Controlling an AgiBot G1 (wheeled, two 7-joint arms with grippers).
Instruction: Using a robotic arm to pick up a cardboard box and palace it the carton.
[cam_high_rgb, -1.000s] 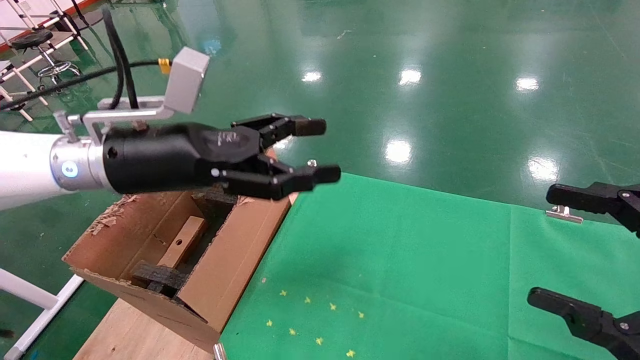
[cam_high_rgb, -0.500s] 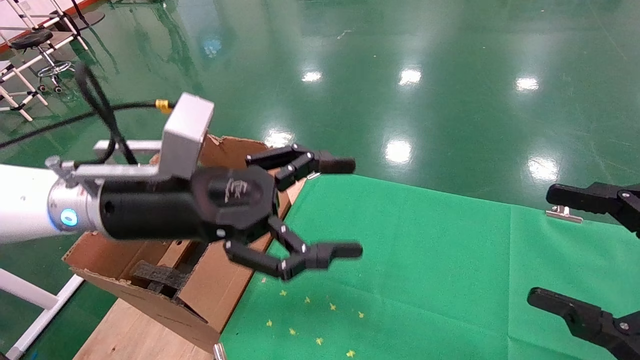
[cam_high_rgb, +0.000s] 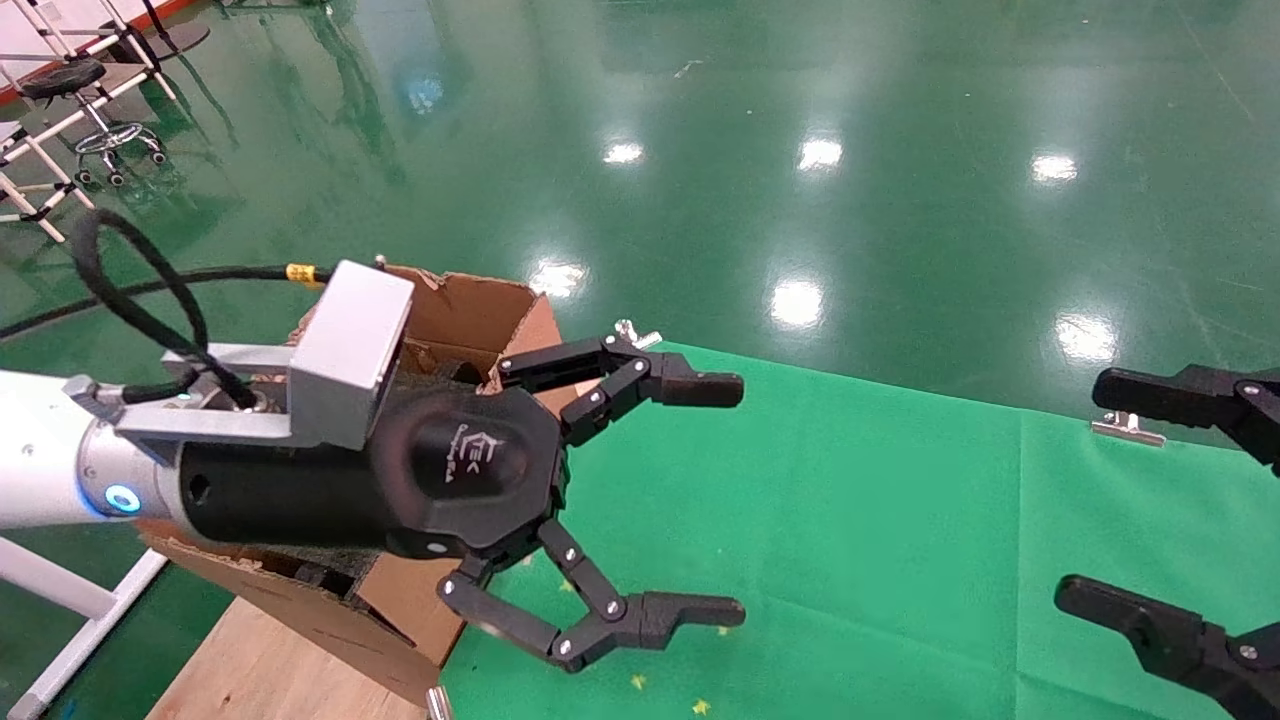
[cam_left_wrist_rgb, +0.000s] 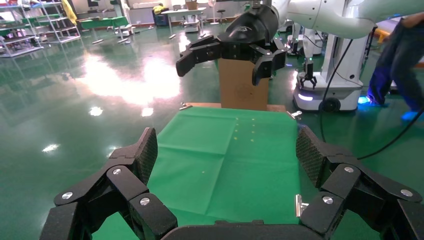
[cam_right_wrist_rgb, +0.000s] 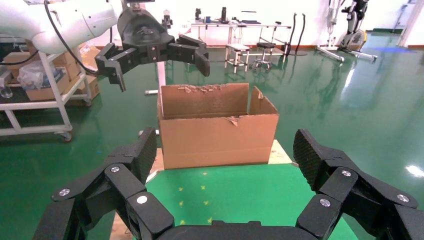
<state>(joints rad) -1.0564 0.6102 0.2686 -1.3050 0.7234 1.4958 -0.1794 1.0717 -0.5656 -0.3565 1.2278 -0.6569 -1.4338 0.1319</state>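
Left pincer (cam_high_rgb: 735, 500) of the white robotic arm (cam_high_rgb: 40, 470) spread wide open and holding nothing, hanging in the air over the near edge of the green cloth (cam_high_rgb: 850, 500), just beside the carton (cam_high_rgb: 470, 305). Fingers (cam_high_rgb: 700, 388) pointing out across the cloth, one high and one low, well apart from each other. Grey box-shaped module (cam_high_rgb: 350, 350) riding on top of the wrist, blue light ring (cam_high_rgb: 120, 498) glowing behind it.

Carton standing upright at the end of the wooden surface (cam_high_rgb: 260, 670), its torn flaps up and its open top partly covered by the arm in the head view. Cardboard box not to be made out in any view, with the carton's inside hidden behind the arm or behind its own walls.

Right pincer (cam_high_rgb: 1085, 488) parked at the far side of the cloth, well apart from the carton, also gaping open and empty. Small yellow stars (cam_high_rgb: 700, 706) scattered on the cloth near the carton's foot. Glossy green floor (cam_high_rgb: 900, 150) all round.
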